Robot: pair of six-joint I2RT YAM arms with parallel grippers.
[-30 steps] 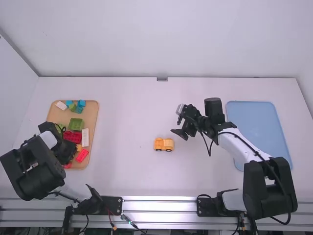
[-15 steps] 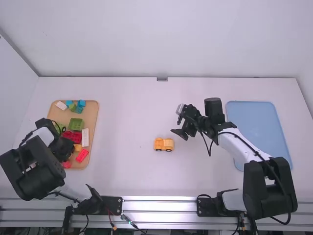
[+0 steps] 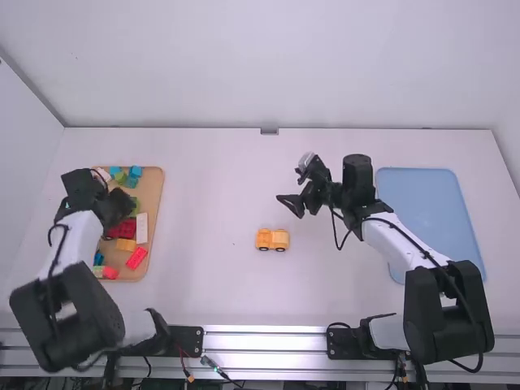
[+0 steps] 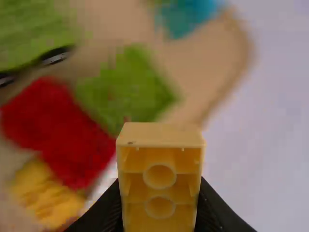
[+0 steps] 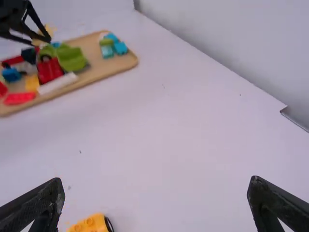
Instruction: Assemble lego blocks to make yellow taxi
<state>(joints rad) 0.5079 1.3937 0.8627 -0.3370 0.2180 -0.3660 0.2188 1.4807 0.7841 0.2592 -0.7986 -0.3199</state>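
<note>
Over the left part of the wooden tray is my left gripper (image 3: 120, 208). In the left wrist view my left gripper (image 4: 160, 205) is shut on a yellow block (image 4: 159, 137), its hollow underside with round tubes showing. A small yellow wheeled piece (image 3: 272, 240) stands on the middle of the table; part of this yellow piece (image 5: 91, 224) is at the lower edge of the right wrist view. Beyond it and slightly right, my right gripper (image 3: 294, 192) hangs above the table. Seen from its own wrist, my right gripper (image 5: 155, 189) is wide open, nothing between its fingers.
The wooden tray (image 3: 153, 195) holds loose blocks, including red (image 3: 137, 257), green, blue, white (image 3: 141, 228) and yellow (image 3: 126, 244). A blue tray (image 3: 431, 211) lies on the right, partly beneath the right arm. A wall stands behind the table.
My left gripper has moved over the tray, farther from the high camera, uncovering blocks at the near end. My right gripper has shifted slightly left and away. The wheeled piece has stayed still.
</note>
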